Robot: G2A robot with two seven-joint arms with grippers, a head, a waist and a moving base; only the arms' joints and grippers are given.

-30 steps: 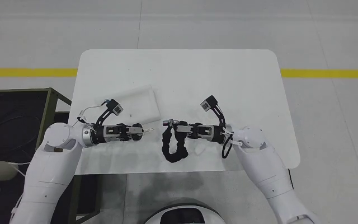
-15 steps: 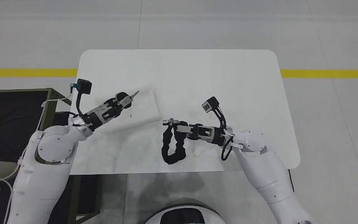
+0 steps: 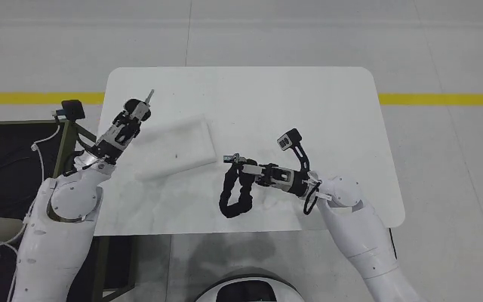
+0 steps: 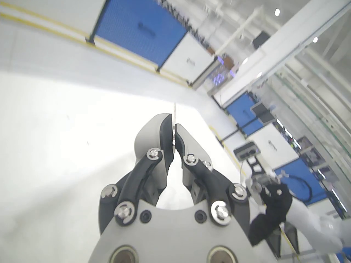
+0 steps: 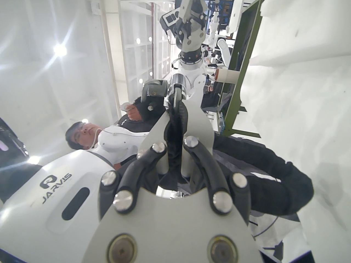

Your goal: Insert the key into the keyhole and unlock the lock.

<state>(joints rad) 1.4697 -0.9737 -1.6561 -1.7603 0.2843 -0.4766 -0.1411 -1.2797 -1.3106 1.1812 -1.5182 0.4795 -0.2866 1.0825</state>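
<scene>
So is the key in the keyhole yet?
Out. The left tool grips the key well apart from the lock in the right tool.

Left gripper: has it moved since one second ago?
Yes. The left gripper, shut on the small metal key, swung from near the black cable lock, across the white foam pad, toward the white table's far left corner.

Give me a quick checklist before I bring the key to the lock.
1. Grip on key in left jaws: ok, blade sticks out beyond them.
2. Grip on lock in right jaws: ok.
3. Aim of key at lock: not ok, it points away, toward the far edge of the table.
4. View of keyhole: cannot tell.
5. Clearance over white pad between the arms: cannot tell.
</scene>
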